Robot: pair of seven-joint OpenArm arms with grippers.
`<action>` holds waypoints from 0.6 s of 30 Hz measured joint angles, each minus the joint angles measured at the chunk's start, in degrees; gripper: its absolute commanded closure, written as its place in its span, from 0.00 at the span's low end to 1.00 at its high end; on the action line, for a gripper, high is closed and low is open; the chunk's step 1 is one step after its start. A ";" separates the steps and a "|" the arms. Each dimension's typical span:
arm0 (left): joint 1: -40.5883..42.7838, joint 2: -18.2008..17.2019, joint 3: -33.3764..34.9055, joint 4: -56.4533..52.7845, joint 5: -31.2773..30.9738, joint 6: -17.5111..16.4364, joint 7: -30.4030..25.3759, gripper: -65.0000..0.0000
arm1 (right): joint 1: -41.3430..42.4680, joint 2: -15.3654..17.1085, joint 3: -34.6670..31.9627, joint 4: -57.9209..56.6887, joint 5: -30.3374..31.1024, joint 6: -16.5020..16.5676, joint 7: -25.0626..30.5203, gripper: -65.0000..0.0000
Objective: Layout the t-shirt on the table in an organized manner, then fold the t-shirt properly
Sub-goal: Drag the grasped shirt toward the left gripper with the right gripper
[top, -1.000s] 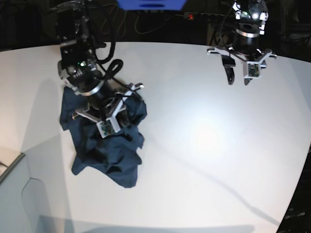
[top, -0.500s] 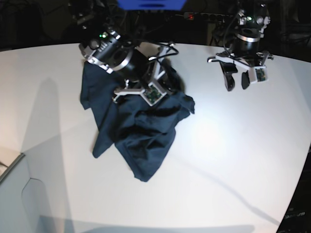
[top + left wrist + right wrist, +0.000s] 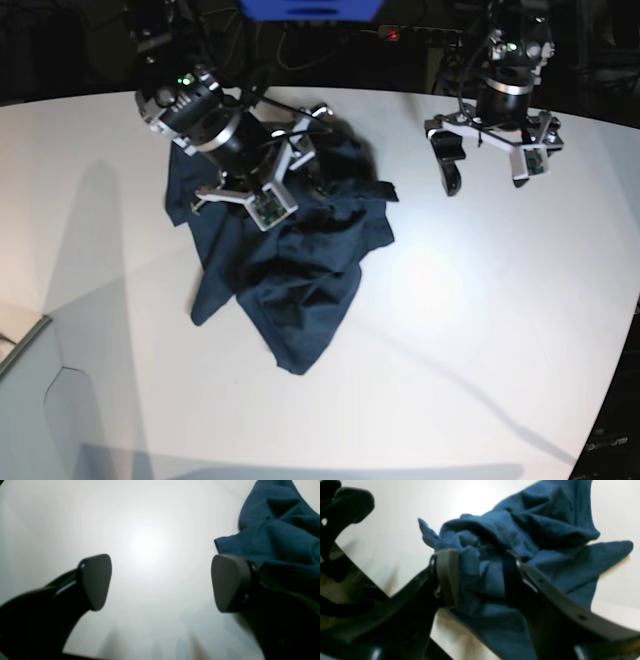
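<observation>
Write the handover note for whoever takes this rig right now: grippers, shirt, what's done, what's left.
Left gripper: open, empty, hovering over bare table beside the t-shirt's edge.
Right gripper: jaws parted with a bunch of t-shirt cloth between them; whether it grips cannot be told.
T-shirt: crumpled in a heap on the table, partly under the right arm.
Done: nothing laid out yet.
Left: spread the shirt flat, then fold it.

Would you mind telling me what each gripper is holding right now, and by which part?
The left gripper is open and empty. A bunched fold of the t-shirt sits between the right gripper fingers; whether they clamp it cannot be told.
</observation>
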State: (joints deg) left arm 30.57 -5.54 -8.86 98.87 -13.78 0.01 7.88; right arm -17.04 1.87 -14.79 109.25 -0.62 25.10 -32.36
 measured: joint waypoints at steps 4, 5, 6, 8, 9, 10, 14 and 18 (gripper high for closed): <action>-0.11 -0.31 3.67 -1.01 0.00 0.20 0.04 0.06 | -0.57 0.00 1.40 0.24 0.02 0.00 0.26 0.56; -0.11 -0.28 4.35 -1.31 0.00 0.17 0.04 0.06 | -0.87 0.00 1.51 0.26 0.04 0.00 0.24 0.56; -0.17 -0.28 5.40 -1.79 0.00 0.17 0.04 0.06 | -1.16 0.00 1.51 0.26 0.02 0.02 -0.20 0.56; -0.79 -0.31 7.39 -2.38 0.00 0.20 0.15 0.06 | -1.25 0.02 1.57 0.24 0.02 0.00 -0.11 0.56; -1.36 -0.28 8.31 -2.69 -0.02 0.22 0.09 0.06 | -1.22 0.02 1.97 0.26 0.07 0.00 0.13 0.56; -2.08 -0.31 9.35 -3.28 -0.02 0.20 0.00 0.06 | -1.27 0.07 2.58 0.26 0.11 0.00 0.48 0.56; -4.87 -0.26 11.23 -5.73 0.02 -0.04 -0.24 0.06 | -1.86 0.63 6.47 0.26 0.26 0.00 0.42 0.56; -7.21 -0.07 11.85 -7.96 -0.02 0.26 0.07 0.06 | -2.58 0.68 10.97 0.24 0.07 0.00 0.02 0.56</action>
State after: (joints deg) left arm 23.35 -5.61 2.98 90.91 -13.80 0.27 7.94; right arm -19.62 2.55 -3.81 109.49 -0.56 25.10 -32.34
